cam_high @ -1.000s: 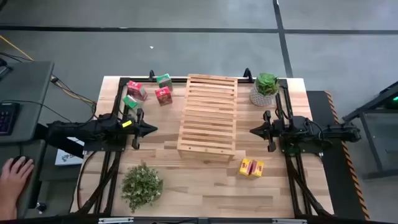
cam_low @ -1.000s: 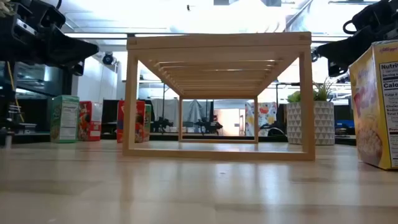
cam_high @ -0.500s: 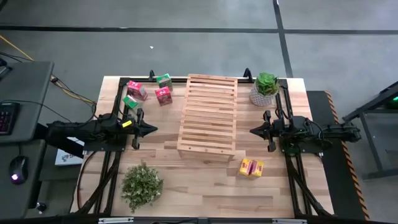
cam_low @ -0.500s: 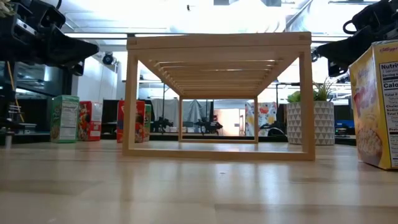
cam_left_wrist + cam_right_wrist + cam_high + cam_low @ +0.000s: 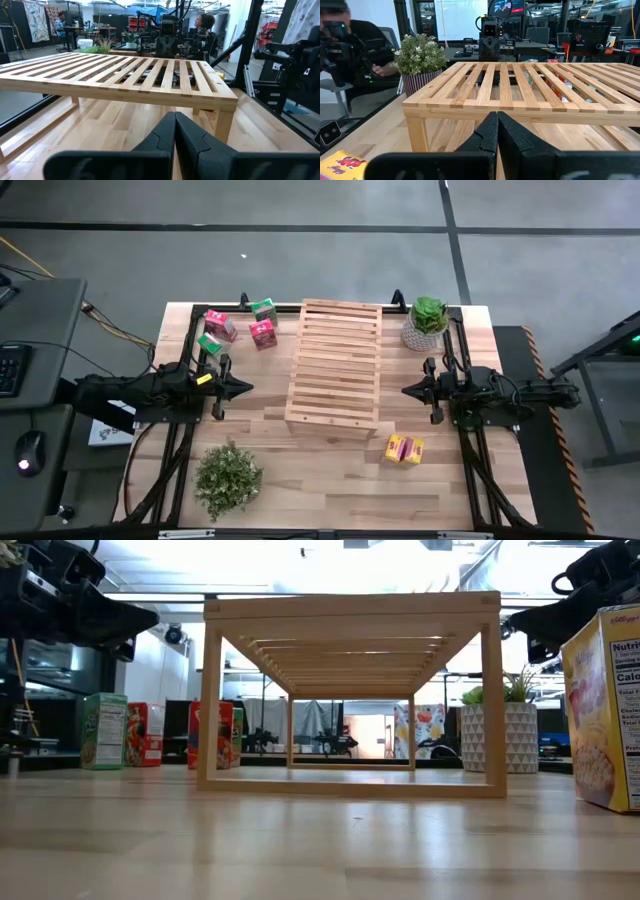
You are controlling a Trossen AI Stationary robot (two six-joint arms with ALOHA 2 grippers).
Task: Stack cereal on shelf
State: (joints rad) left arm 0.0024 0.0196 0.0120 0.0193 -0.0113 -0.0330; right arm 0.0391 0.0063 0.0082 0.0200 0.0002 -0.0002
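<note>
Cereal boxes point(image 5: 238, 326) all sit on the table, none yet on the slatted shelf point(image 5: 335, 366), flanked by closed, empty left gripper point(image 5: 245, 388) and right gripper point(image 5: 408, 391).

Even overhead lighting, scene bright. High view is sharp, with only soft short shadows beside the shelf point(image 5: 335, 370) and potted plant point(image 5: 426, 323). Low view: ceiling lights blown out to white glare above the shelf top; near tabletop point(image 5: 320, 850) soft, yellow cereal box point(image 5: 604, 705) cropped at the edge. Wrist views: background slightly soft, close fingers point(image 5: 162, 137) blurred.
</note>
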